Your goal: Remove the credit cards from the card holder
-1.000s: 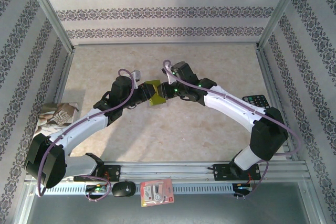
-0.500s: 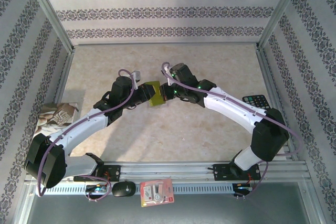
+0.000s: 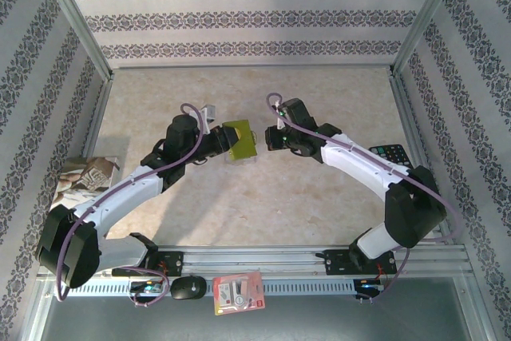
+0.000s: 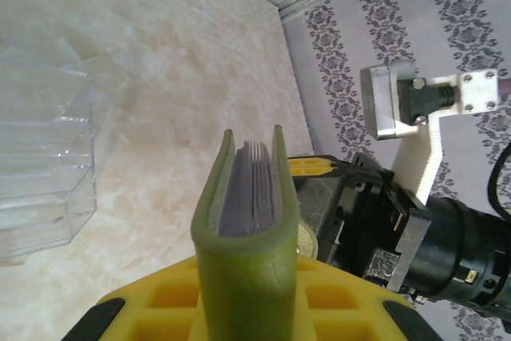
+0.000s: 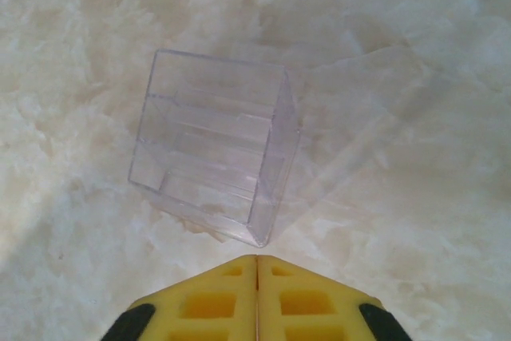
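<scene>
Gripping the holder (image 3: 239, 143) by its spine, the left hand (image 3: 220, 144) is clamped shut on it and holds it in the air over the middle of the counter (image 3: 239, 221), a little toward the far edge. A book (image 3: 88, 175) lies well apart at the left edge. In the left wrist view the olive covers stand slightly parted, with grey layers packed between them, so the cards (image 4: 249, 189) look to be inside, though pockets and cards cannot be told apart. A clear box (image 5: 215, 157) sits on the counter under the hands. A second ago the right hand (image 3: 275, 138) was pressed up against the holder's free edge. Now it has backed off toward the right edge, leaving a plain gap, and the holder has swung to show more of its face. The right hand's pads meet flush, closed, with no card seen between them. The pull seems to have come away empty, so another try at the edge is likely needed. A calculator (image 3: 389, 153) sits at the right edge.
</scene>
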Action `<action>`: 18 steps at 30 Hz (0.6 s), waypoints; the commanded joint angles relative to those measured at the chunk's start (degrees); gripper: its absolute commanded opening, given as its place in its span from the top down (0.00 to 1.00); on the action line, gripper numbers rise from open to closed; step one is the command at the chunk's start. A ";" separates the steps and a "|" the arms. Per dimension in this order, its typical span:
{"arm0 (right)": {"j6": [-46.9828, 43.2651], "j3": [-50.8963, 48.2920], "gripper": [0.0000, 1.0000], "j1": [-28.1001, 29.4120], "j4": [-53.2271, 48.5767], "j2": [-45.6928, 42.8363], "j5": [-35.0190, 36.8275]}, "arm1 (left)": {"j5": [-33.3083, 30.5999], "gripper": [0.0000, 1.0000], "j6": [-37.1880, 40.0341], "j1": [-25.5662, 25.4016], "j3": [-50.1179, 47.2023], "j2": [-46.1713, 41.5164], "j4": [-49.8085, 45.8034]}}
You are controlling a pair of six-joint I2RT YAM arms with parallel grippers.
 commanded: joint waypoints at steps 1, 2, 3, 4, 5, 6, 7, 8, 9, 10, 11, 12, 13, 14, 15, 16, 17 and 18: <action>2.30 -3.85 0.74 -1.37 8.15 -5.67 -5.47 | 3.20 1.00 -1.03 1.28 -1.93 0.00 8.18; 3.40 -5.74 0.68 -2.17 11.12 -7.11 -7.54 | 3.31 1.00 -0.99 1.38 -2.33 -0.05 9.00; 5.27 -8.05 0.63 -3.65 15.32 -8.72 -10.65 | 3.50 1.00 -1.07 1.43 -2.90 -0.13 10.33; 7.18 -10.15 0.59 -4.80 19.05 -10.11 -13.11 | 3.74 1.00 -0.98 1.51 -3.44 -0.19 11.66; 8.79 -11.92 0.55 -5.62 21.91 -11.19 -14.89 | 3.96 1.00 -0.99 1.56 -3.81 -0.32 12.55; 10.26 -13.76 0.51 -6.42 25.29 -12.26 -17.19 | 3.86 1.00 -0.99 1.65 -4.10 -0.40 13.09; 11.68 -15.69 0.46 -7.00 28.74 -13.34 -18.78 | 3.84 1.00 -0.99 1.83 -4.41 -0.53 13.58; 12.77 -17.23 0.44 -7.25 31.98 -14.32 -20.07 | 4.04 1.00 -1.22 2.10 -4.81 -0.50 14.53; 13.58 -18.44 0.41 -7.22 34.99 -15.05 -21.65 | 4.20 1.00 -1.63 2.26 -5.34 -0.62 16.06; 13.70 -18.57 0.39 -6.96 35.97 -15.17 -23.67 | 4.46 1.00 -1.99 2.31 -5.87 -0.62 17.57; 13.66 -17.94 0.39 -6.44 35.86 -14.75 -25.31 | 4.76 1.00 -2.17 2.39 -6.11 -0.64 18.73; 13.34 -16.68 0.39 -5.85 34.64 -13.90 -26.89 | 5.11 1.00 -2.32 2.48 -6.38 -0.66 20.07; 13.11 -15.58 0.39 -5.08 33.85 -12.76 -28.54 | 5.42 1.00 -2.69 2.47 -6.68 -0.60 21.61; 13.19 -14.99 0.39 -4.34 33.80 -12.02 -29.33 | 5.64 1.00 -2.89 2.44 -6.93 -0.70 22.73; 13.09 -14.37 0.39 -3.41 33.31 -11.28 -29.73 | 5.83 1.00 -3.01 2.45 -7.03 -0.74 23.62; 12.74 -13.63 0.40 -2.63 32.88 -10.71 -29.79 | 6.02 1.00 -3.09 2.46 -7.23 -0.89 24.73; 12.43 -13.17 0.40 -2.02 32.71 -10.26 -29.64 | 6.14 1.00 -3.17 2.43 -7.26 -1.02 25.29; 12.32 -12.69 0.40 -1.51 32.47 -9.83 -29.32 | 6.33 1.00 -3.18 2.44 -7.43 -1.28 25.66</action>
